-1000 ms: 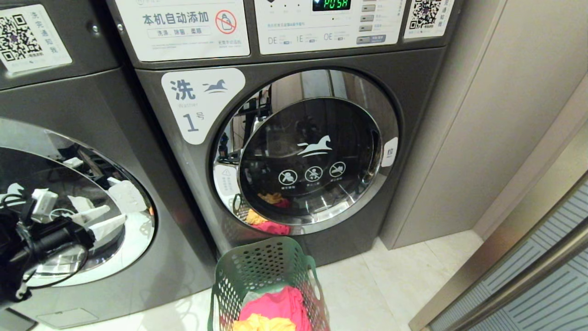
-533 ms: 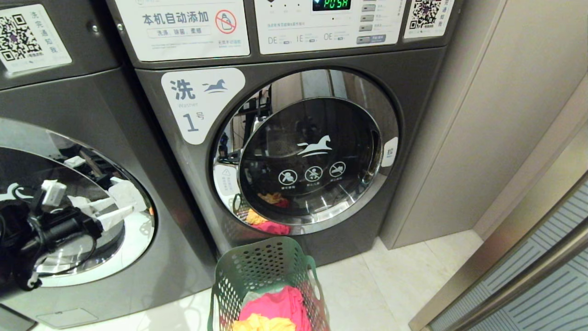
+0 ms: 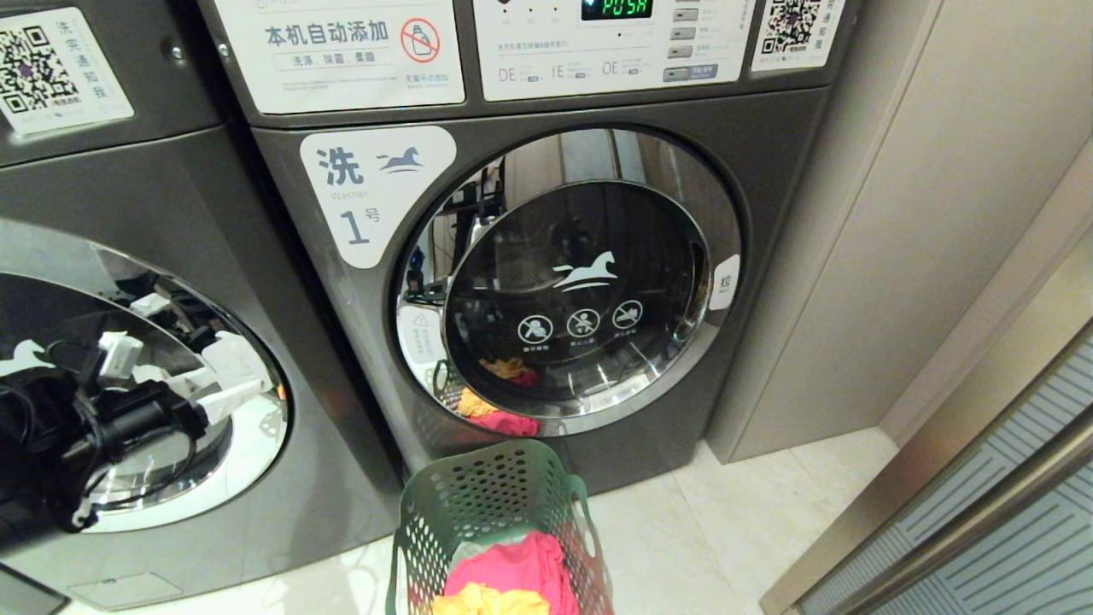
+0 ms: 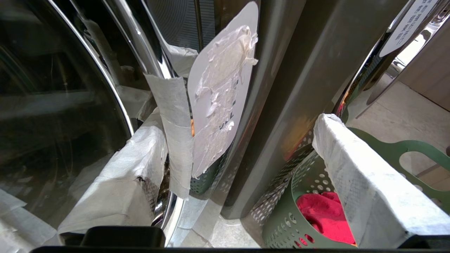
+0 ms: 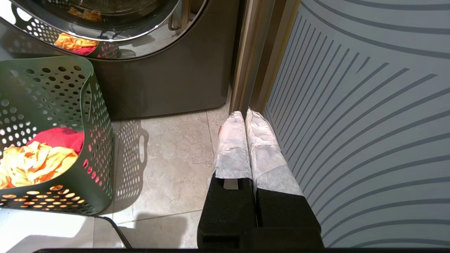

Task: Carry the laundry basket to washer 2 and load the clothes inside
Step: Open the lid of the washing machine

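Note:
The dark green laundry basket [image 3: 487, 504] stands on the floor before the washer marked 1, holding the clothes: a pink-red garment [image 3: 512, 559] and a yellow one [image 3: 487, 602]. Washer 2 [image 3: 256, 256] is the like grey machine to the left; its round door [image 3: 239, 478] is shut and its number label is out of view. My left gripper [image 3: 213, 393] hovers open at that door's right side. In the left wrist view the left gripper [image 4: 239, 119] straddles the chrome ring with a taped strip [image 4: 174, 140] and a torn white sticker [image 4: 221, 88]. My right gripper [image 5: 245, 114] hangs shut and empty, low beside the basket [image 5: 88, 105].
Washer 1 [image 3: 564, 282] has its door shut, mirroring the basket. A beige wall panel [image 3: 897, 213] and a grey striped sliding door [image 5: 369, 105] close off the right side. Pale floor tiles [image 3: 726, 530] lie between the basket and that door.
My left arm has slid to the right across the left washer's door, toward its right edge, fingers still spread. The basket, the clothes and the right arm have stayed put.

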